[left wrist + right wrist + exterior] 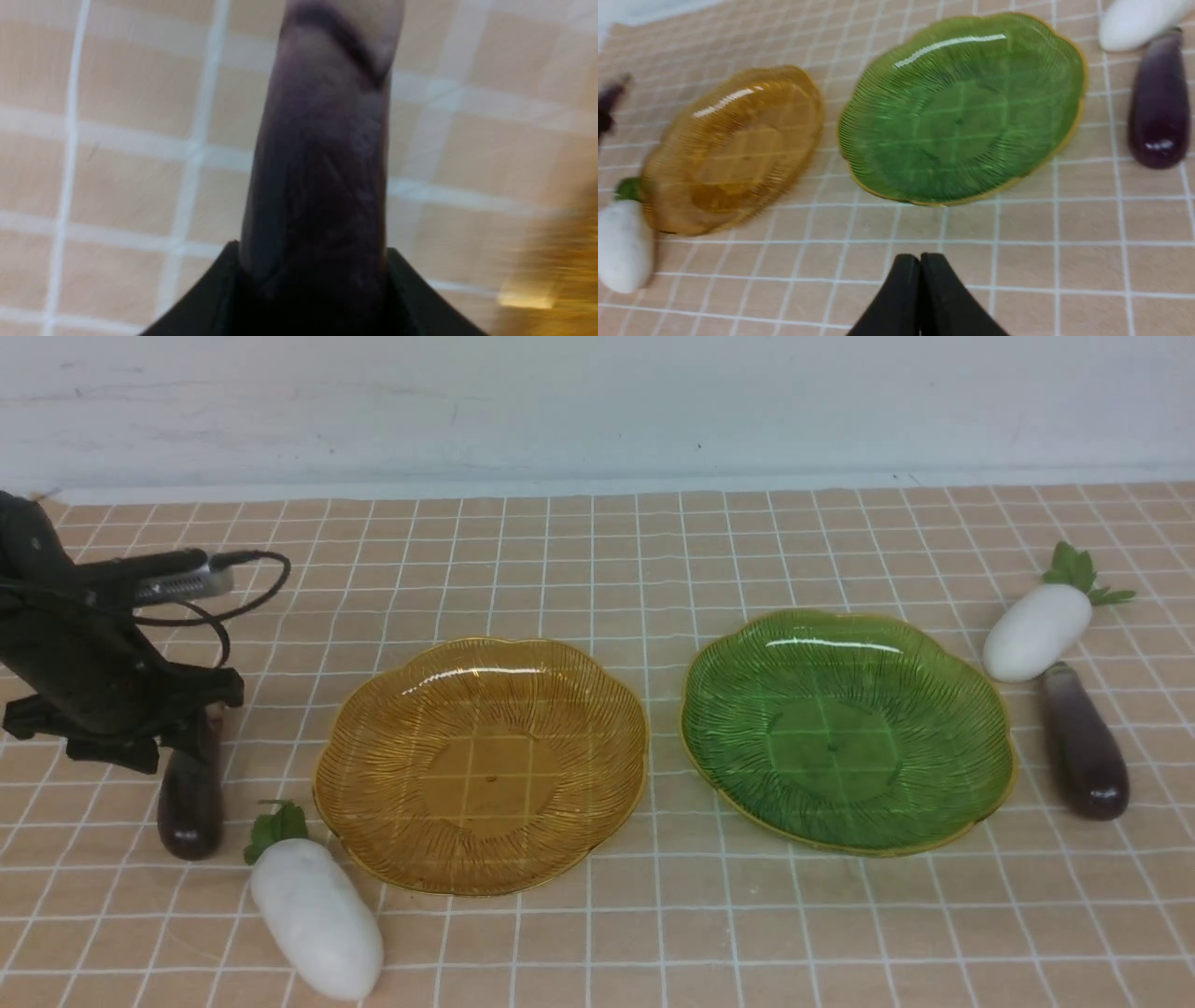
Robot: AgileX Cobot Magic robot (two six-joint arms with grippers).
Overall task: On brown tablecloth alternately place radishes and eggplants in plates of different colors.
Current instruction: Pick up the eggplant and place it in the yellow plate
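- Left eggplant [191,803] is gripped around its middle by the left hand [198,721]. In the left wrist view, the black fingers [205,298] are pressed against both sides of it, and its rounded end is pointed toward the robot.
- Whether that eggplant is resting on the cloth [597,560] or raised just off it cannot be told.
- Left radish [316,915] is seen lying just beside that eggplant, nearer the robot. Its leaves are close to the near-left rim of the amber plate [481,765]; whether they touch it cannot be told.
- The amber plate is set left of centre and the green plate [845,728] right of centre, near each other but apart.
- All four vegetables are pictured outside the plates.
- Right radish [1038,630] is laid on the cloth to the right of the green plate, with its leaves turned toward the far right.
- Right eggplant [1083,742] is laid just nearer the robot than that radish. Its stem end is at the radish's blunt end and its rounded end is pointed toward the robot.
- Right hand [920,275] is shown only in its own wrist view, with its fingers closed together and nothing between them. It is held above the cloth on the robot's side of the green plate.
- A black cable [257,583] is looped off the left arm.
- A white wall [597,401] is seen behind the cloth's far edge.
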